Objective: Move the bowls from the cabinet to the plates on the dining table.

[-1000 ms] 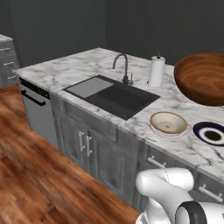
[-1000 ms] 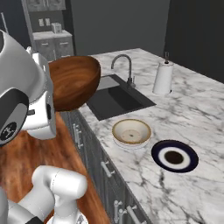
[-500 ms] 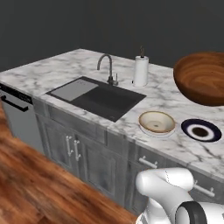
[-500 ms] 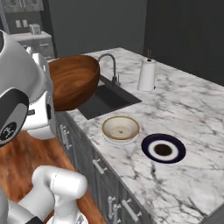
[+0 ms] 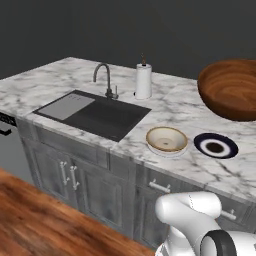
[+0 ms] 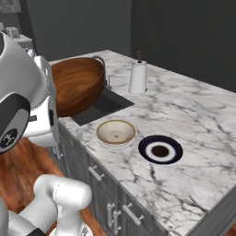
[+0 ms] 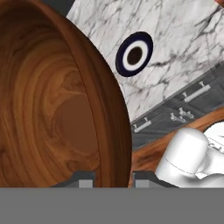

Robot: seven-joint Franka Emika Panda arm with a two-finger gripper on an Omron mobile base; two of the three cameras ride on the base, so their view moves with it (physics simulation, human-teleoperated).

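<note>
My gripper point(image 7: 113, 178) is shut on the rim of the reddish-brown wooden bowl point(image 7: 52, 100), one finger inside it and one outside. The bowl is carried in the air, at the right edge of the left base view point(image 5: 230, 90) and over the sink side in the right base view point(image 6: 76, 85). The beige bowl point(image 5: 166, 140) point(image 6: 115, 132) rests on the white plate point(image 5: 165, 152) near the front edge of the dining table point(image 5: 60, 85). Right beside it the dark blue plate point(image 5: 215, 145) point(image 6: 160, 149) point(image 7: 134, 54) lies bare. A cabinet is partly in view at the back.
A black sink point(image 5: 95, 112) with a dark faucet point(image 5: 105, 80) is set into the table's left part. A paper-towel roll point(image 5: 143, 81) stands behind it. Grey drawer fronts with silver handles point(image 5: 67, 175) run below the top, above a wooden floor.
The whole picture has shifted, so the base has driven along the table; the plates now lie nearer the middle. The wooden bowl stays in my gripper.
</note>
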